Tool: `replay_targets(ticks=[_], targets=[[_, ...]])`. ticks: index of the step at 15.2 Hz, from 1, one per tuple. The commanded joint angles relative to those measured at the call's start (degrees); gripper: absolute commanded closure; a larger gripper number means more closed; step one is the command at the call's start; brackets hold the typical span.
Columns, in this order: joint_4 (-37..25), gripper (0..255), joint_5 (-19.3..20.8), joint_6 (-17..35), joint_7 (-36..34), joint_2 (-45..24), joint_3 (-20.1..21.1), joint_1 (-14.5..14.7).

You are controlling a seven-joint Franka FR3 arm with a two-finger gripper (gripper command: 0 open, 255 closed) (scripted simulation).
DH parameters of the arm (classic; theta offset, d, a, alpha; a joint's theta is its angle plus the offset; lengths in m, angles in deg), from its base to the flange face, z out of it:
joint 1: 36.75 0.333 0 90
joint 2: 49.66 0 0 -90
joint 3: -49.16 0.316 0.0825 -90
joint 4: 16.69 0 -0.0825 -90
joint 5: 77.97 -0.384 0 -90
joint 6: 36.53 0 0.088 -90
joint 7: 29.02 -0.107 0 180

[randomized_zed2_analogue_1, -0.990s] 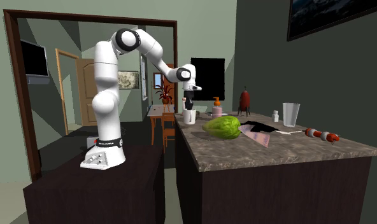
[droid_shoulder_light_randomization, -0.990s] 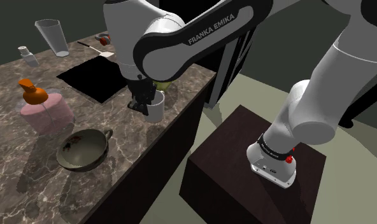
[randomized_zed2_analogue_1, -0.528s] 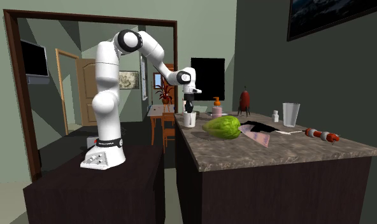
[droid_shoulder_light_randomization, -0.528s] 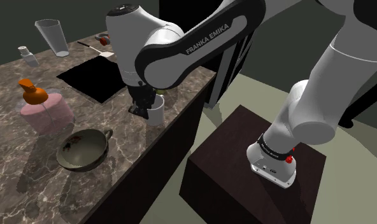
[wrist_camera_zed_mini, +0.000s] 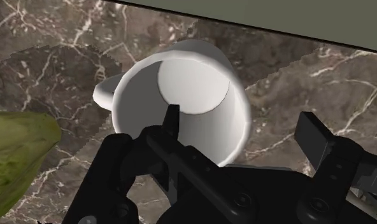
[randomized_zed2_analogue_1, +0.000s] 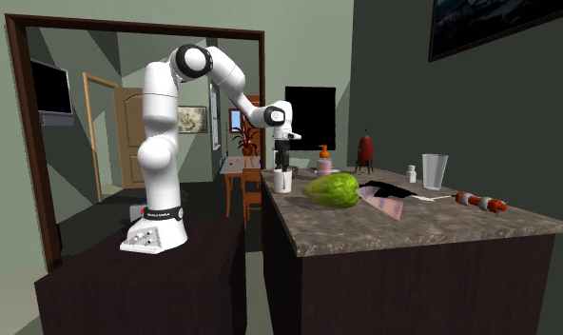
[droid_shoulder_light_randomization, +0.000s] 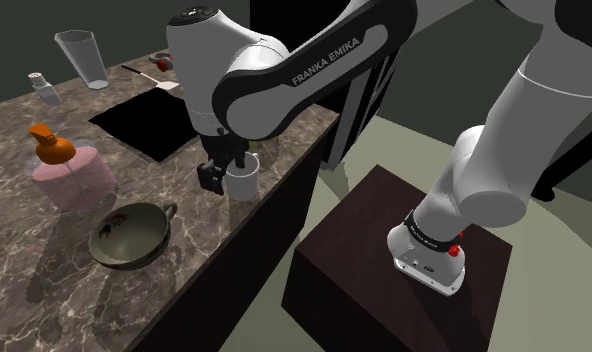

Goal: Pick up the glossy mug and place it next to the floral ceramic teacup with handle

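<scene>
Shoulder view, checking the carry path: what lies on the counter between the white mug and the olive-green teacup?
Nothing: in the shoulder view only bare dark marble counter separates the glossy white mug from the olive-green handled teacup.

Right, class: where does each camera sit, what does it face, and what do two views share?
Shoulder view: beside the stand, looking down over the counter; arm shows.
Second exterior view: off the counter's end, looking along it; whole arm shows.
Wrist view: on the gripper, looking into the white mug; fingers show.
Shared: white mug.
</scene>
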Motion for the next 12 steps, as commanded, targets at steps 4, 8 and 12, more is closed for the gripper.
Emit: replay_targets(ticks=[4,8,12], targets=[[-3.27,0,-1.21,-5.57,0.85,2.48,0.14,-0.07],[-4.25,0,-1.46,-7.04,1.03,3.02,0.14,-0.07],[-4.25,0,-1.46,-7.05,1.03,3.02,0.14,-0.07]])
